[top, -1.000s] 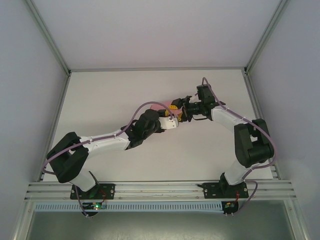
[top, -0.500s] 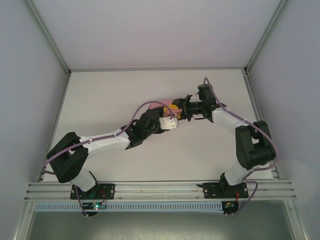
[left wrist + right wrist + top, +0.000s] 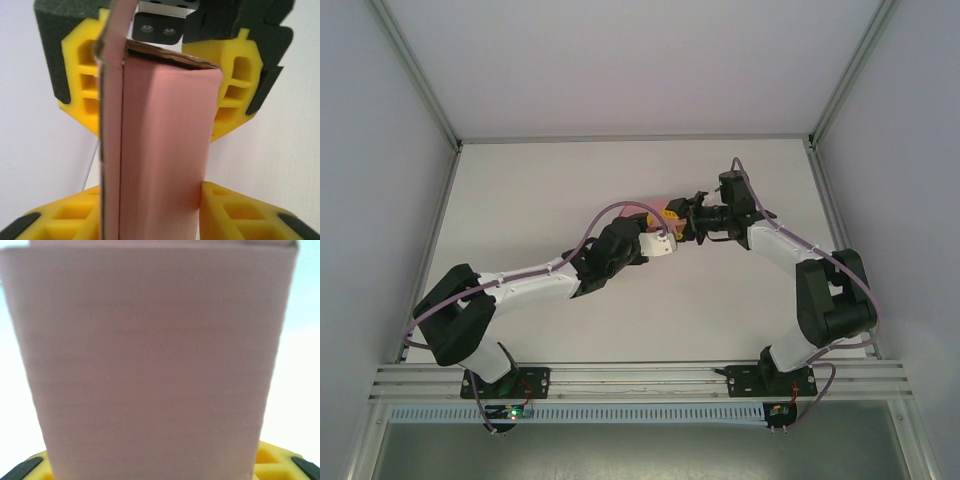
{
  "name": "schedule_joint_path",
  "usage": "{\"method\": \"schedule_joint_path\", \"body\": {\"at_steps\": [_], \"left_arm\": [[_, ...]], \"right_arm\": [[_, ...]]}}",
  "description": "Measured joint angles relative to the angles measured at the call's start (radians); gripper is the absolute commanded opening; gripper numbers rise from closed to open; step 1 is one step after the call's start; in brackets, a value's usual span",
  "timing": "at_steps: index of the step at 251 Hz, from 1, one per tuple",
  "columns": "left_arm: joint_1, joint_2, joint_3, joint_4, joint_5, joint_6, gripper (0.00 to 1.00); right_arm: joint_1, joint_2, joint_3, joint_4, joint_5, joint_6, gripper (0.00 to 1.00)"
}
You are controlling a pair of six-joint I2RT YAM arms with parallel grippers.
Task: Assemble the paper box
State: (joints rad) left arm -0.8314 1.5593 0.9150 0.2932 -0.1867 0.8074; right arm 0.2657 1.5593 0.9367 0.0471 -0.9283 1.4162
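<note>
Left hand (image 3: pixel 150 217), low in its wrist view, has yellow fingers pressed to both sides of the small pink rectangular card box (image 3: pixel 160 150), gripping it. The right hand (image 3: pixel 157 95) clamps the far end of that box near the top of the frame. From overhead, the box sits between the two hands, just right of centre over the white bench (image 3: pixel 520 190). A loose pink flap (image 3: pixel 117 25) sticks up at upper left, and that end looks untucked. My worry is the thin card: squeeze harder or pull unevenly and the walls could buckle or the flap crease wrongly. Ease off too much and it could slip.
</note>
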Motion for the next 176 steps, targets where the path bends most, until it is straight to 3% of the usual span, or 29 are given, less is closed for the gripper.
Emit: {"method": "schedule_joint_path", "body": {"at_steps": [33, 43, 54, 74, 88, 122, 176], "left_arm": [[0.000, 0.000, 0.000, 0.006, 0.003, 0.010, 0.28], [0.000, 0.000, 0.000, 0.006, 0.003, 0.011, 0.27], [0.000, 0.000, 0.000, 0.006, 0.002, 0.011, 0.27], [0.008, 0.001, 0.000, 0.000, -0.025, 0.011, 0.27], [0.016, 0.001, 0.000, -0.002, -0.037, 0.009, 0.27], [0.023, 0.001, 0.000, -0.018, -0.053, 0.005, 0.22], [0.042, 0.001, 0.002, -0.098, -0.026, -0.040, 0.27]], "right_arm": [[-0.001, -0.012, -0.011, 0.003, 0.008, -0.002, 0.44], [-0.001, -0.013, -0.012, 0.003, 0.008, -0.002, 0.51], [-0.002, -0.014, -0.012, 0.002, 0.006, 0.004, 0.66], [0.001, -0.028, -0.015, -0.005, -0.034, 0.001, 0.69], [0.001, -0.041, -0.017, -0.008, -0.053, 0.000, 0.80], [-0.001, -0.067, -0.031, -0.021, -0.064, -0.029, 0.80], [-0.037, -0.080, -0.078, -0.091, -0.046, -0.099, 0.79]]}}
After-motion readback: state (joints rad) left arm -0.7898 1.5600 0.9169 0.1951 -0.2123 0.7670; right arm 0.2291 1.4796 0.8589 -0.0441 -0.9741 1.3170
